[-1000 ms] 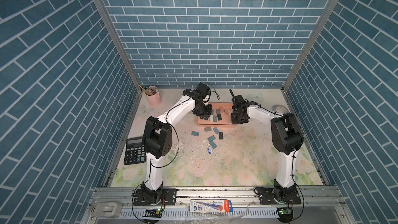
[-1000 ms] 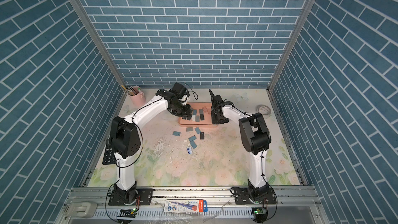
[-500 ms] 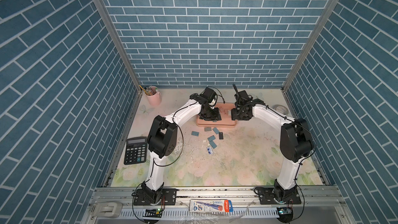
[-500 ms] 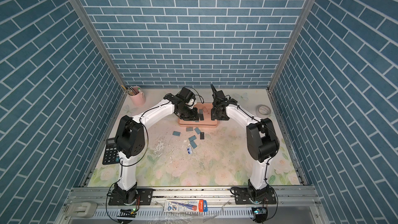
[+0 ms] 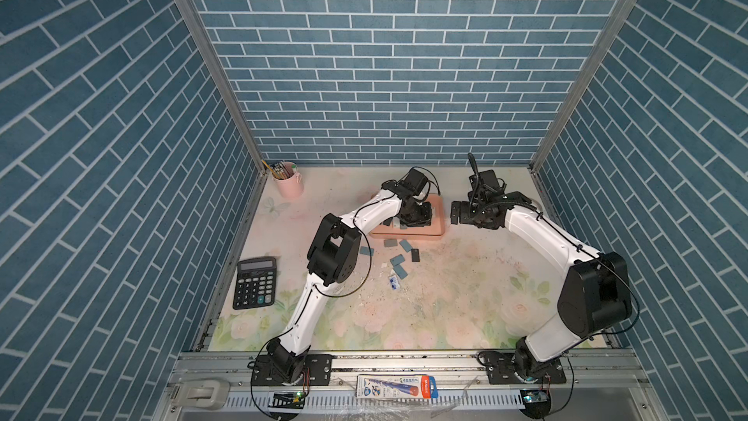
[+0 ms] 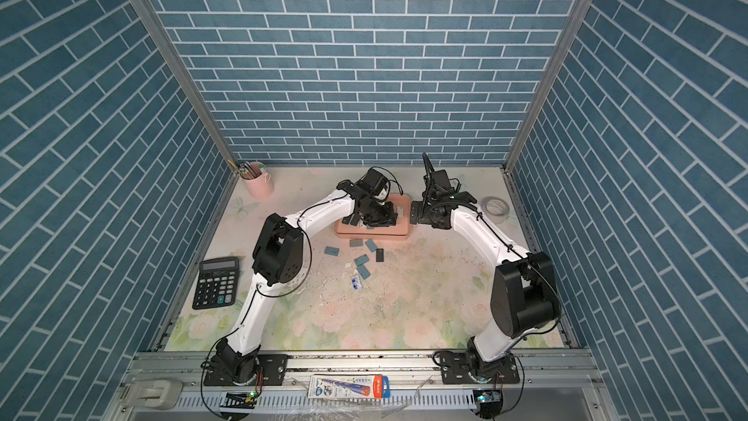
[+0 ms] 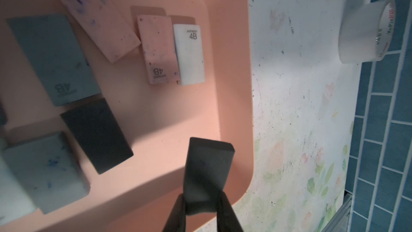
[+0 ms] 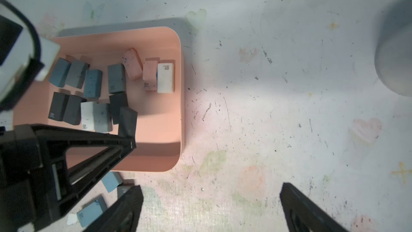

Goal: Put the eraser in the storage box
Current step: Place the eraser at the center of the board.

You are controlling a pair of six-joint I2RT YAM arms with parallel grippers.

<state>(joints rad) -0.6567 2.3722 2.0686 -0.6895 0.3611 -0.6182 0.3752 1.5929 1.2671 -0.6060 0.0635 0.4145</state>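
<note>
- The floral-printed tabletop (image 5: 465, 297) fills the lower middle of both top views, scuffed and dusted with crumbs.
- The shallow salmon-pink plastic storage box (image 5: 439, 218), with rounded corners, sits just below the centre of the frame, between the two wrists.
- The right gripper (image 8: 210, 187) hangs just to the right of the box in the top views, over bare table. Its jaws stand wide apart with nothing between them.
- The left gripper (image 7: 200, 199) reaches over the box from the left of the frame. Its jaws are pinched tight on one end of a charcoal rectangular rubber eraser (image 7: 208, 164).
- That eraser hangs inside the box's rim, near a corner and beside a black one lying flat. Whether its free end touches the floor I cannot tell.
- A dozen or so stored erasers (image 8: 92, 83) in blue, grey, black, pink and white lie on the box floor, so much of the job looks done.
- About six loose erasers (image 5: 406, 245), blue and grey, lie scattered on the table just below the box in the frame.
- To my eye the held piece needs only letting go, and the loose ones are left to fetch.
</note>
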